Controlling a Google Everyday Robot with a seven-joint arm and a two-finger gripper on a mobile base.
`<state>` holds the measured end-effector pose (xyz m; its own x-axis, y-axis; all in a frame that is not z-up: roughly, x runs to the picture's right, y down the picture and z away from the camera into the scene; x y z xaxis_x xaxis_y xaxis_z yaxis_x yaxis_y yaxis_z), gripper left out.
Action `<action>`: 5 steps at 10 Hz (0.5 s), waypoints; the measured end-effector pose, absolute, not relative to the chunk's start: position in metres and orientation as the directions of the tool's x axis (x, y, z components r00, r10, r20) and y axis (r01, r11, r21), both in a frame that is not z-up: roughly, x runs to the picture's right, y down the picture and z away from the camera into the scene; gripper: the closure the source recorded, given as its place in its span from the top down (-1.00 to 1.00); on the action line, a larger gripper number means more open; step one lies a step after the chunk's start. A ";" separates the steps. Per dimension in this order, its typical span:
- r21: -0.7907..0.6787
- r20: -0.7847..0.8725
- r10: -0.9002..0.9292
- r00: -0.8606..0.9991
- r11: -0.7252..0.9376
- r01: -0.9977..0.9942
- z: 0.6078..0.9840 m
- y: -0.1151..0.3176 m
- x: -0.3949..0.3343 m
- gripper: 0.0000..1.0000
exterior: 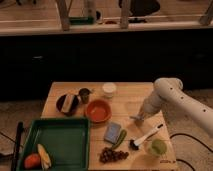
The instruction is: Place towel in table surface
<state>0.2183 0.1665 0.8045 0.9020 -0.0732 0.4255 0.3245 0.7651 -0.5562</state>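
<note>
The table surface point(127, 102) is a light wooden top carrying several items. My gripper point(136, 119) is at the end of the white arm point(165, 95), which reaches in from the right. It hangs low over the table's right-middle, just above the wood. I cannot make out a thin grey-blue towel anywhere on the table. Anything at the gripper's tip is too small to tell. The blue block beside a green cucumber point(112, 132) lies left of and in front of the gripper.
An orange bowl point(97, 110), a white cup point(108, 89), a small dark cup point(84, 94) and a dark bowl point(67, 103) stand to the left. A white-handled brush point(146, 136), a green fruit point(157, 147) and grapes point(112, 155) lie in front. A green tray point(60, 137) holds fruit at front left.
</note>
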 end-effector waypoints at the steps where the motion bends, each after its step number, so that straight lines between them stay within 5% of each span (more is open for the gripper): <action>1: -0.557 0.427 -0.076 0.901 0.762 0.329 0.805 0.168 0.217 -0.94; 5: -0.547 0.437 -0.069 0.897 0.771 0.326 0.810 0.169 0.213 -0.16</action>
<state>0.2133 0.1695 0.8099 0.8969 -0.0693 0.4369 0.3262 0.7707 -0.5474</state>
